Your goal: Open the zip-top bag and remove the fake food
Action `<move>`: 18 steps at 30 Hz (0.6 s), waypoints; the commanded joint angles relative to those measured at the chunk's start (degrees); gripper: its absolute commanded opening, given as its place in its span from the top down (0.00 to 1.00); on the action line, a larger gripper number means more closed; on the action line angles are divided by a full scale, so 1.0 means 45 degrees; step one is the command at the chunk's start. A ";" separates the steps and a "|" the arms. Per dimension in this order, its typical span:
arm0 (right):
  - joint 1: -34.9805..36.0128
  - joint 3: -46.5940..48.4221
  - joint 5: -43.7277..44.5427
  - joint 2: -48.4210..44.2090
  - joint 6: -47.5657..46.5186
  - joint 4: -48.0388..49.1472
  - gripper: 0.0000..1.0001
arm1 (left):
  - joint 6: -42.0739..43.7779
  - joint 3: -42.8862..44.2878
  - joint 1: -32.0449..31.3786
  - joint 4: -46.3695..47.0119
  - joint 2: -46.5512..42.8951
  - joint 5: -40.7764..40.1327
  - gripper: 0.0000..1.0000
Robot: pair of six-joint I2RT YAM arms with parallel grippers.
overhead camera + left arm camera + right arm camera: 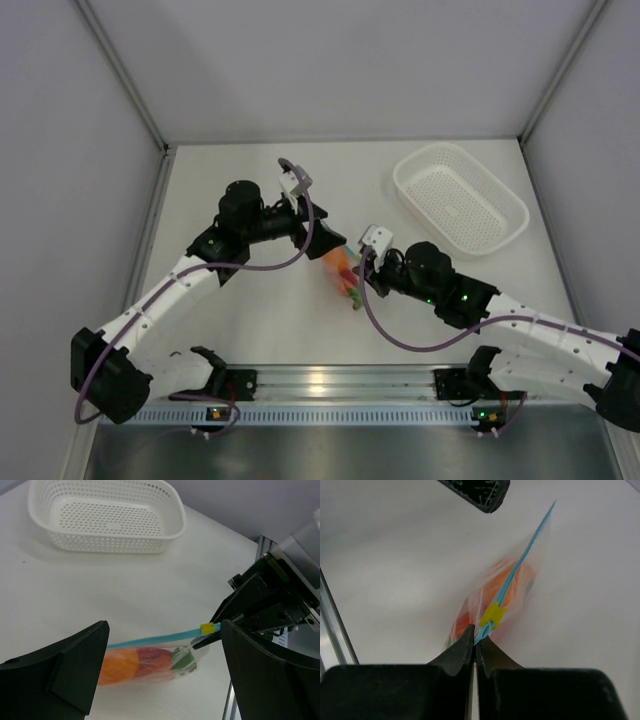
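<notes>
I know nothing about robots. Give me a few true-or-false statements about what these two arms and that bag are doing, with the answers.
1. The white basket holds the toys. False: it is empty; the fake food is inside the zip-top bag.
2. The right arm's jaws pinch the blue zip strip beside the yellow slider. True.
3. The left arm's jaws are clamped on the bag. False: they stand wide open.
4. The bag sits apart from the basket. True.
</notes>
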 commanded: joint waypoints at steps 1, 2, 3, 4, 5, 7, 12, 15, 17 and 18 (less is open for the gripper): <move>-0.0134 0.0988 -0.0857 -0.0231 -0.0813 -0.1469 1.00 | 0.1693 -0.0262 0.0038 0.1918 -0.0094 0.2929 0.01; -0.0134 0.1067 -0.0975 -0.0250 -0.0911 -0.1628 1.00 | 0.1811 -0.0243 0.0038 0.1939 -0.0075 0.3552 0.01; -0.0154 0.1106 -0.1247 -0.0269 -0.1009 -0.1784 1.00 | 0.2083 -0.0243 0.0057 0.1939 -0.0036 0.4100 0.02; -0.0154 0.1203 -0.1404 -0.0289 -0.1281 -0.2056 1.00 | 0.2511 -0.0223 0.0038 0.1939 0.0003 0.4646 0.01; -0.0134 0.1262 -0.1560 -0.0367 -0.1438 -0.2233 1.00 | 0.2767 -0.0243 0.0038 0.1920 0.0003 0.5135 0.01; -0.0154 0.1399 -0.1893 -0.0426 -0.1829 -0.2507 1.00 | 0.3586 -0.0379 0.0038 0.1919 -0.0016 0.6193 0.01; -0.0154 0.1576 -0.1659 -0.0582 -0.2181 -0.3074 1.00 | 0.4175 0.0028 0.0038 0.1725 0.0937 0.7615 0.01; -0.0154 0.1575 -0.1659 -0.0621 -0.2201 -0.2958 1.00 | 0.4098 0.0497 0.0038 0.1627 0.1816 0.8729 0.08; -0.0154 0.1575 -0.1601 -0.0582 -0.2221 -0.2957 1.00 | 0.3981 0.0616 0.0038 0.1627 0.2170 0.8929 0.15; -0.0154 0.1517 -0.1524 -0.0601 -0.2221 -0.2938 1.00 | 0.3980 0.0655 0.0019 0.1627 0.2442 0.8813 0.17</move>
